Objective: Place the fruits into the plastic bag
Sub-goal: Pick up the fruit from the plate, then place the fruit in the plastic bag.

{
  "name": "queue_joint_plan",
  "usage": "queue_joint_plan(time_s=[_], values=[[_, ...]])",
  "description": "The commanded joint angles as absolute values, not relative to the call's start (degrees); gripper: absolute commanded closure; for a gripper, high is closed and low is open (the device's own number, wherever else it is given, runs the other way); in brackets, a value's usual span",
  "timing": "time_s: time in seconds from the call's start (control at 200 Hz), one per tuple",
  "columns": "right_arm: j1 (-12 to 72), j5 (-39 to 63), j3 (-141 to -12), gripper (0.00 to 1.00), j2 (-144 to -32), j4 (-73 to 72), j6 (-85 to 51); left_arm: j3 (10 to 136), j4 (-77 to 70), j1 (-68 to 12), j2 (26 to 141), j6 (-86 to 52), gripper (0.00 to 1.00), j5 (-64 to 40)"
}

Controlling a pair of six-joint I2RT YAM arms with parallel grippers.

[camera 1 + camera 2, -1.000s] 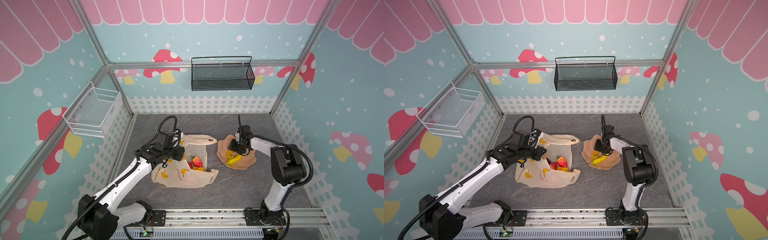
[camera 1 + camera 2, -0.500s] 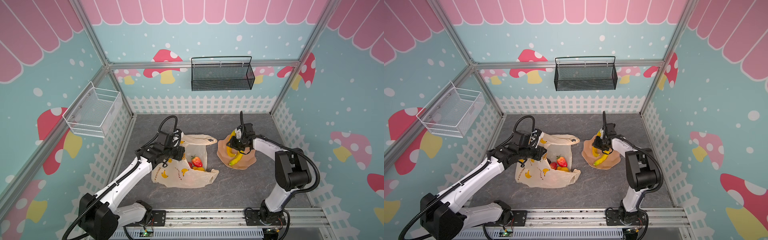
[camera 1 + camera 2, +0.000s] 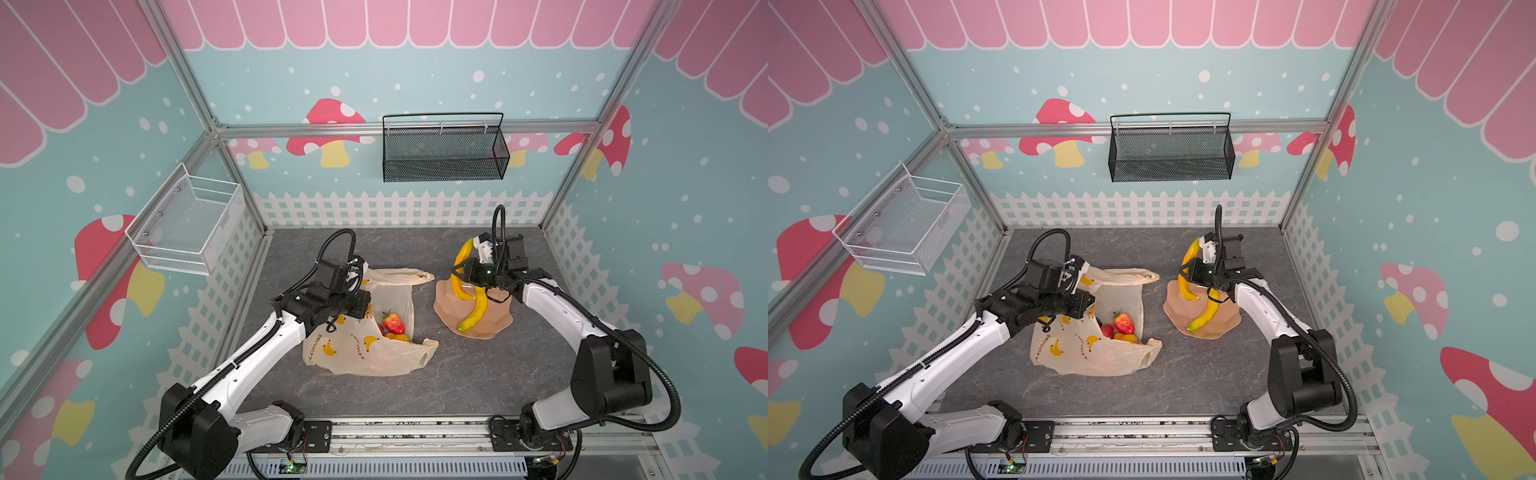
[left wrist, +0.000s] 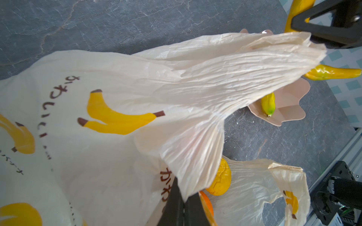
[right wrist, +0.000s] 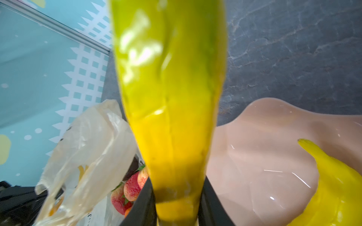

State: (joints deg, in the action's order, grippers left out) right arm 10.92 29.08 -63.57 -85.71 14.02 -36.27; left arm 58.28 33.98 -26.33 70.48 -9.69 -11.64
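White wire basket [image 3: 187, 226]: you find it fixed to the left wall, above the table.
Left gripper [image 3: 365, 309]: you see its jaws pressed together on a fold of the bag's rim, holding that edge up off the table. The left wrist view shows the film pinched between the dark fingers [image 4: 173, 205].
Plastic bag [image 3: 374, 353]: it lies on the grey table [image 3: 457, 386] just beside the left arm. Its mouth gapes toward the plate, and you can read the banana prints and dark lettering on its side.
Strawberry [image 3: 393, 323]: it sits inside the open mouth of the bag.
Orange fruit [image 3: 397, 337]: it is also inside the bag, touching the strawberry on the near side.
Black mesh basket [image 3: 444, 153]: you see it hung on the back wall.
Pink plate [image 3: 496, 322]: it rests on the table to the right of the bag, apart from it.
Lying banana [image 3: 473, 311]: it lies across the plate.
Held banana [image 3: 461, 255]: it stands nearly upright over the plate's far edge. You cannot tell whether its lower end touches the plate.
Right gripper [image 3: 459, 276]: its jaws stand partly apart and are clamped on the held banana, one on each side.
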Motion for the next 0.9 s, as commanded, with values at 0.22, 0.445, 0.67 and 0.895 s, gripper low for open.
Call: queue_joint_plan(time_s=[0.22,0.445,0.67,0.895], values=[[11.1,34.4,-62.5,0.74,-81.1,13.0,-34.4,60.4,33.2,-26.4,71.4,-9.6,1.0,-13.0],[13.3,40.8,-57.2,0.73,-76.9,15.7,-24.5,60.5,33.2,-26.4,71.2,-9.5,1.0,-13.0],[22.4,31.5,-53.1,0.73,-71.8,19.4,-16.3,60.8,33.2,-26.4,71.7,-9.4,1.0,-13.4],[26.8,24.9,-52.1,0.73,-69.9,21.6,-11.5,61.5,33.4,-26.4,71.8,-9.4,1.0,-13.5]])
